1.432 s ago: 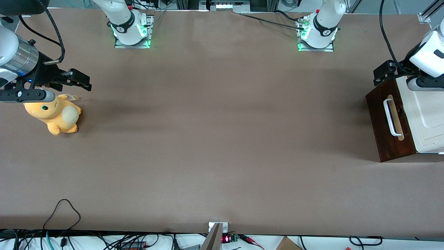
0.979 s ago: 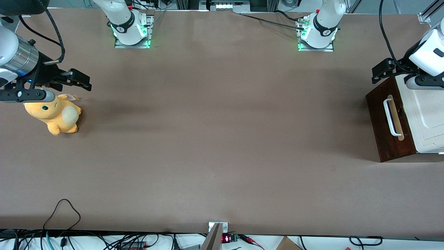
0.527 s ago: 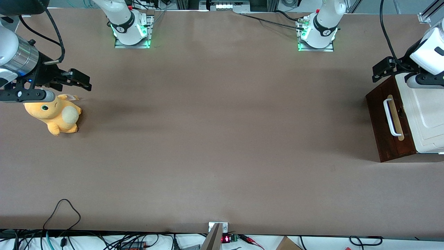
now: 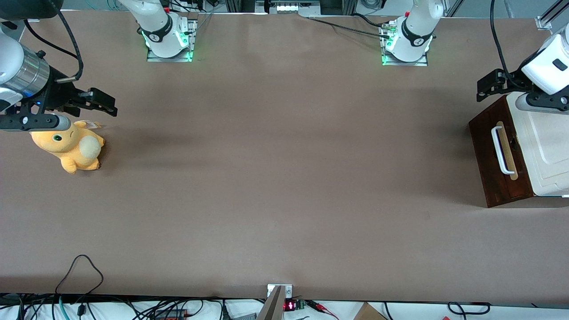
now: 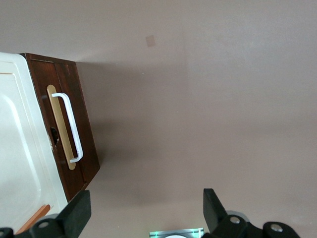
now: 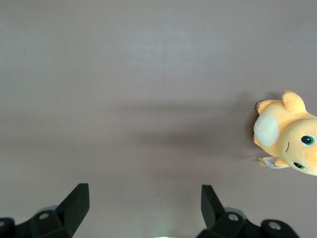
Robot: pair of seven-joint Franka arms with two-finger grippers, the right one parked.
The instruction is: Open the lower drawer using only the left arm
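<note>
- Hovering above the table [image 4: 284,178] at the working arm's end, the gripper [image 4: 489,84] of the left arm [image 4: 544,71] hangs in the air, farther from the front camera than the cabinet [image 4: 544,146] and just past its corner.
- Its two black fingers [image 5: 77,213] stand wide apart in the left wrist view, with only bare tabletop between them; they hold nothing and touch nothing.
- The lower drawer [image 4: 493,155] lies nearer to the front camera than the gripper and below it, its dark brown front flush with the cabinet, so it is shut.
- The white bar handle [image 4: 500,150] sits on a pale wood strip [image 5: 60,126] along that front, clear of the gripper.
- The cream-white panelled part [image 5: 17,148] adjoins the drawer front, with a small orange-brown handle [image 5: 33,218] showing close to one finger in the wrist view.
- A yellow plush toy [image 4: 71,146] lies well away from the gripper, toward the parked arm's end of the table.
</note>
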